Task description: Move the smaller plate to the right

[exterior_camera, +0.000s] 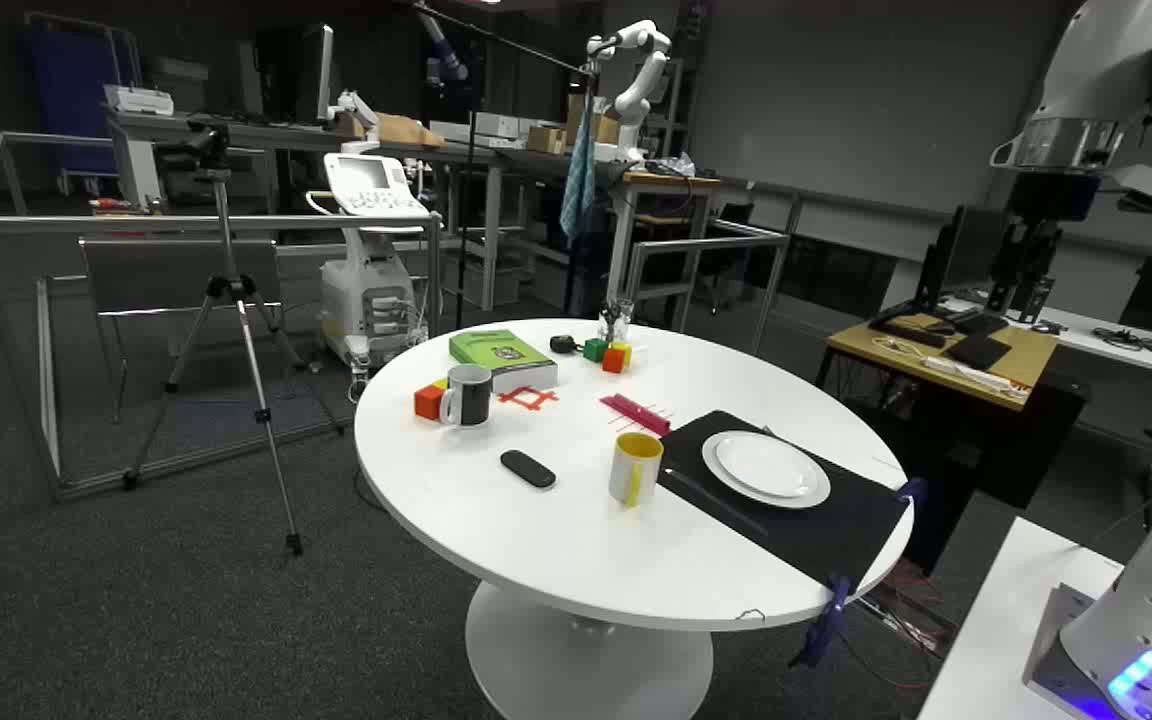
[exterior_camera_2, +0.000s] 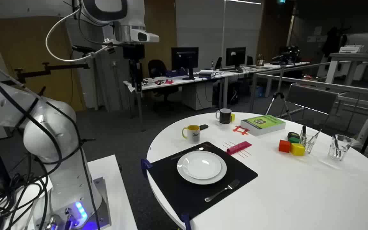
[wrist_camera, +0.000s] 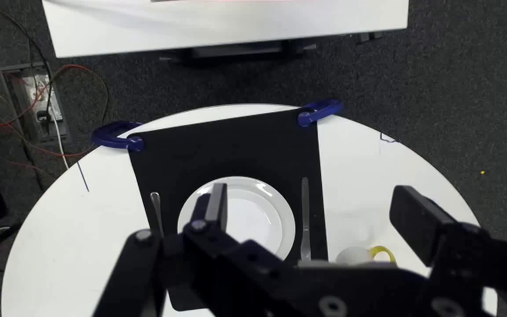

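Well, in an exterior view the small plate (exterior_camera: 762, 466) sits flat on top of the big plate (exterior_camera: 819, 487), and the big plate lies on the black mat (exterior_camera: 806, 545). The yellow mug (exterior_camera: 626, 473) is near them, on the white desk (exterior_camera: 536, 530). The small plate looks smooth and hard, like china. I think it won't bend at all and won't be very heavy, but it could chip or break from a hard bump.

In an exterior view, the fork (exterior_camera_2: 222, 191) lies on the mat, beside the big plate but not touching it. Here the jaws hang up high, pointing down, well apart from the plates. The small plate's edge fits inside the big plate's edge, so there may be little room to get under it. The best place to hold is likely that edge, with one jaw on top, one jaw under, and a soft squeeze.

In the wrist view, the jaws stand wide apart with nothing held between them, and one hides part of both plates. The big plate has a shiny spot, so I guess the small plate is slippery too. Its edge shows best on the side by the knife (wrist_camera: 306, 242), so that could be a good spot to grab. Held at just one side, it may tip, so lift slowly.
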### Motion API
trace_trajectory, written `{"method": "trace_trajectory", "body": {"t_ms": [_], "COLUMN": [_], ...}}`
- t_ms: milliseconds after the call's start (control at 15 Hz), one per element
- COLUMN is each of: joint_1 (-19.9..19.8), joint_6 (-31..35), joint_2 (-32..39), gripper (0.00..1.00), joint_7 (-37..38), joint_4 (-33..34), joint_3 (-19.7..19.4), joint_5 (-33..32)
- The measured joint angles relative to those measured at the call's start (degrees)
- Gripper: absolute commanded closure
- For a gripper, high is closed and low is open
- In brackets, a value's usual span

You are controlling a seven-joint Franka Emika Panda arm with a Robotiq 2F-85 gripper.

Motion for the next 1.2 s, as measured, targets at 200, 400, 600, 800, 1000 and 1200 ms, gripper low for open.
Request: {"method": "trace_trajectory", "body": {"t_ms": [200, 400, 600, 800, 1000, 1200], "joint_1": [0.0, 0.0, -0.9, -2.3, -4.0, -5.3], "joint_6": [0.0, 0.0, 0.8, 4.8, 10.8, 17.6], "joint_2": [0.0, 0.0, 0.0, 0.1, 1.2, 3.9], "gripper": [0.0, 0.0, 0.0, 0.0, 0.0, 0.0], "joint_7": [0.0, 0.0, 0.0, -0.1, -0.2, -1.2], "joint_4": [0.0, 0.0, -0.5, -2.6, -6.0, -9.1], "joint_3": [0.0, 0.0, 0.0, -0.6, -2.2, -5.4], "joint_5": [0.0, 0.0, -1.5, -4.2, -6.4, -6.8]}}
